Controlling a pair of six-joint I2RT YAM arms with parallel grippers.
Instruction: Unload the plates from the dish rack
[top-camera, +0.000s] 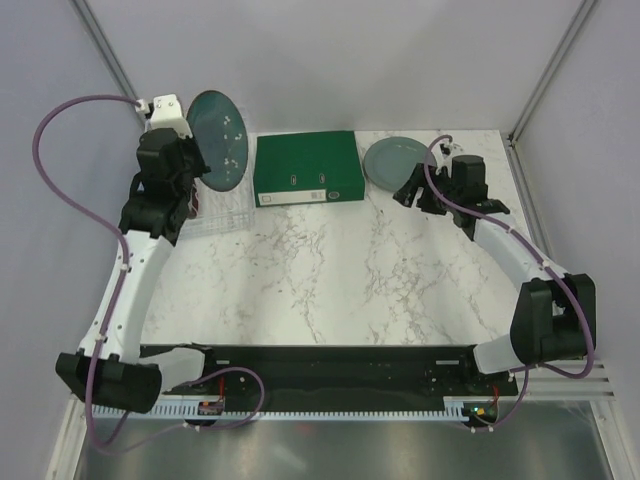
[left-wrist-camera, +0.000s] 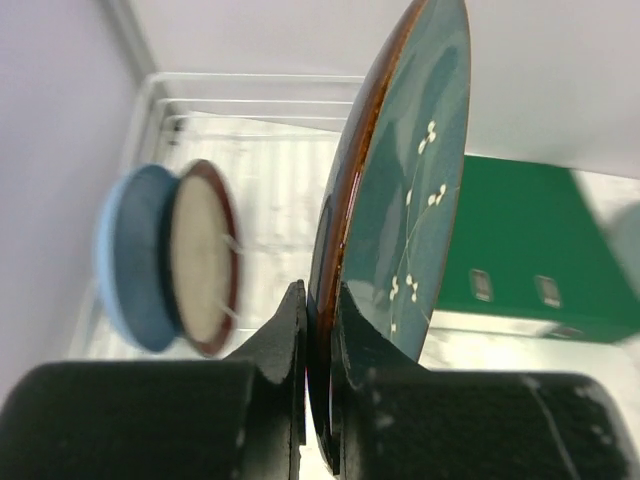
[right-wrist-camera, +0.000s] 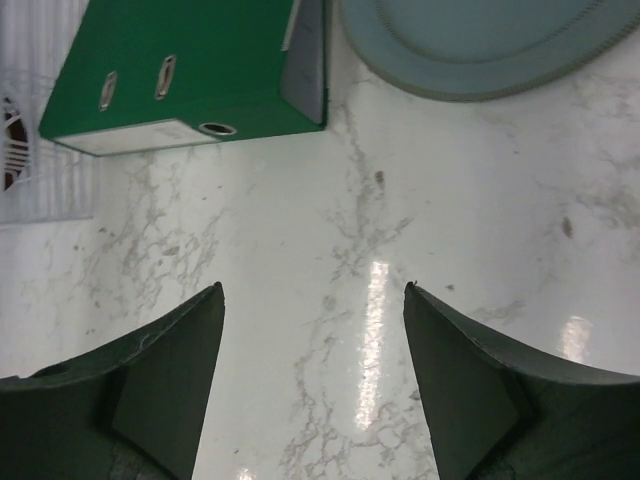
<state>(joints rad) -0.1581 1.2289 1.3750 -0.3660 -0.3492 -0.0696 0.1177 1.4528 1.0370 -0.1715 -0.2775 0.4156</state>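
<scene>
One plate, the grey-green plate, already lies flat on the desk at far right, beside the green binder. The dark grey-blue plate is upright, clamped by its rim in the left hand above the dish rack. Two wait on edge in the rack: the light blue plate and the reddish-brown plate. The right hand hovers open and empty near the grey-green plate.

Four plates, one dish rack, one green binder, two robot arms, one marble table.
</scene>
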